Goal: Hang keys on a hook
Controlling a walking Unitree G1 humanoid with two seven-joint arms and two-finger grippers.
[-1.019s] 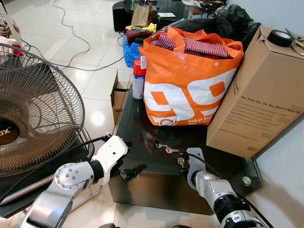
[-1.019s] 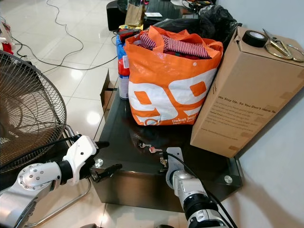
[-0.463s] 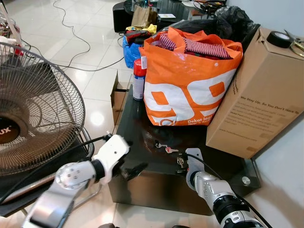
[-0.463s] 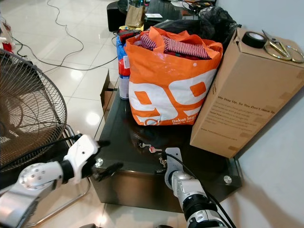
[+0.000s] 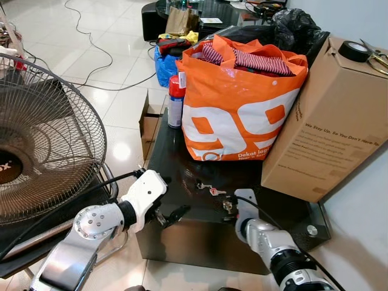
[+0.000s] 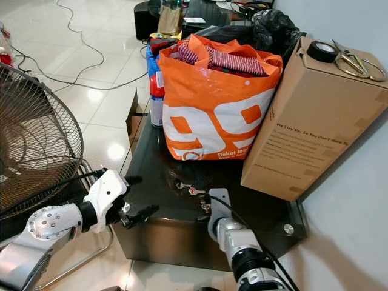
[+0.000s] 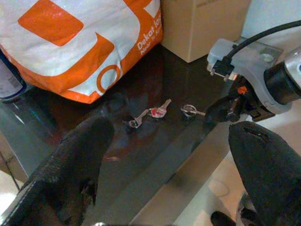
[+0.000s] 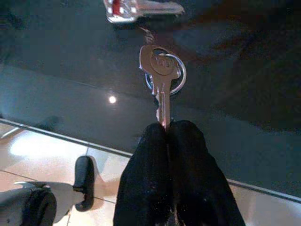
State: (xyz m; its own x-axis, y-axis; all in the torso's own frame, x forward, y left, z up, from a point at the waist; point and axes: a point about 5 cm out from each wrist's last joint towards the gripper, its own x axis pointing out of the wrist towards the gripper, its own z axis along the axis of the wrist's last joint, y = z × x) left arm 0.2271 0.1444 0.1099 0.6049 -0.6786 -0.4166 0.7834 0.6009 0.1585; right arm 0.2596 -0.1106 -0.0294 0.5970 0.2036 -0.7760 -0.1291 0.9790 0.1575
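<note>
- Right gripper [image 8: 167,129] is closed tight on the blade tip of a silver key [image 8: 161,70]; no gap between the fingers, and only the very end of the blade is in the pinch.
- That key is held just above the dark glass table [image 5: 176,151], near its front edge, in front of the orange shopping bag [image 5: 239,103]. Its split ring [image 8: 179,75] is threaded through the bow.
- Long axis runs straight along the gripper's fingers: blade tip toward the gripper, bow and ring pointing away, toward the bag.
- A second cluster, a red-tagged key pair [image 7: 153,112], sits just beyond the bow. A thin link seems to run from the ring toward it, but I can't tell whether they're joined.
- Left gripper [image 5: 170,213] is wide open, holding nothing, at the table's front left corner with its fingers aimed at the keys.
- Risk 1: the tip-only pinch is marginal. The key could pivot or slip out on lift, since bow and ring put the weight at the far end.
- Risk 2: if the clusters are linked, the extra load would swing and drag on the glass.
- Risk 3: the ring faces away from the gripper and hangs loose, so hooking it will need reorientation.
- No hook visible, so the target is unknown from here.
</note>
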